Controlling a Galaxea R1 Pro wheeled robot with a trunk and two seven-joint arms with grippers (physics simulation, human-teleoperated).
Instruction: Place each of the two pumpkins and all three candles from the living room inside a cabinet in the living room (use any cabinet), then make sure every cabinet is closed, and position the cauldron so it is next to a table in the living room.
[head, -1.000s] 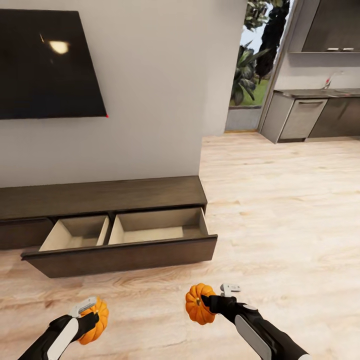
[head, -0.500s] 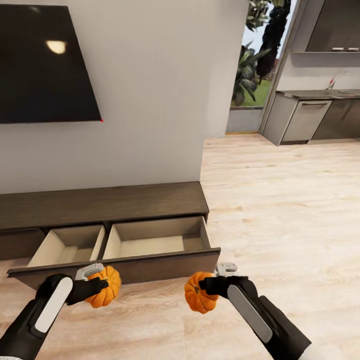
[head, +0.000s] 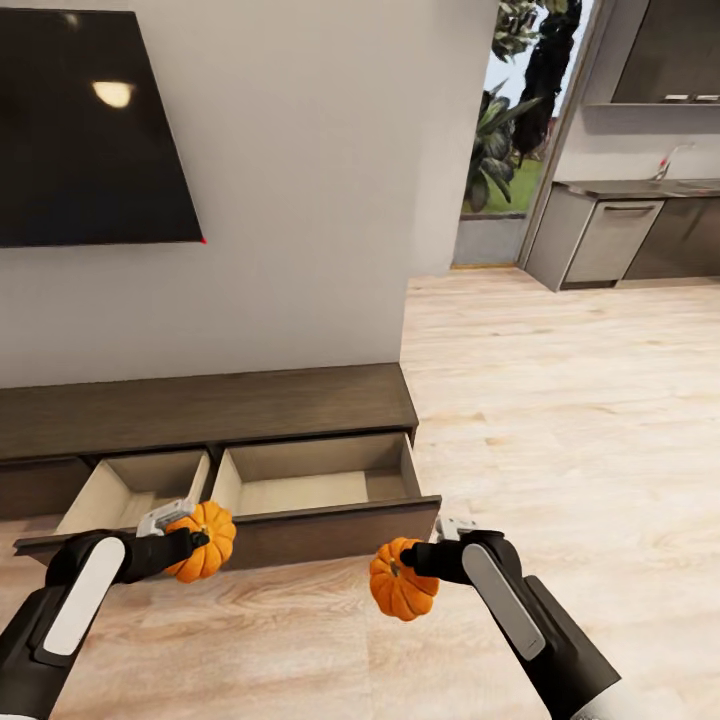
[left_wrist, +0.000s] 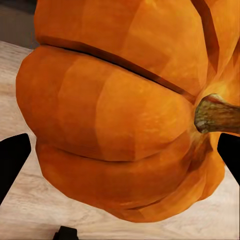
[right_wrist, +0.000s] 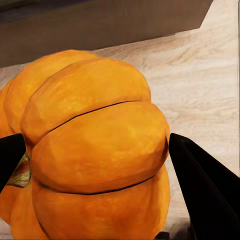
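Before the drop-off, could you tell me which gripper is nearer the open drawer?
Left. The left gripper is at the open drawer's front edge; the right gripper hangs lower, over the floor.

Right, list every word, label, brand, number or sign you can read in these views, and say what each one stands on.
None: no readable text anywhere.
The dark wall screen is blank, with only a light's reflection.
The cabinet, its open drawer and the kitchen cupboards are plain.
The pumpkins held in the left claw and right claw carry no markings.
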